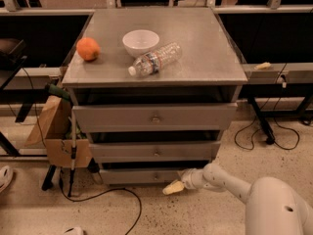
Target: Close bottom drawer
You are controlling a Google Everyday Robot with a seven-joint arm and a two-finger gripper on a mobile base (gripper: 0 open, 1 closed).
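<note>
The end effector point(173, 186) sits low by the floor, against or just beside the near face of the bottom drawer point(132, 176), right of its knob point(156, 176), likely placed to push the front inward. How open it is cannot be told.

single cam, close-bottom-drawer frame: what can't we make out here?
- Tool, low at the bottom drawer front: contact with it cannot be judged from this camera angle.
- Bottom drawer's inside: hidden under the middle drawer.
- Arm: its base is cut off by the right and lower edges.
</note>
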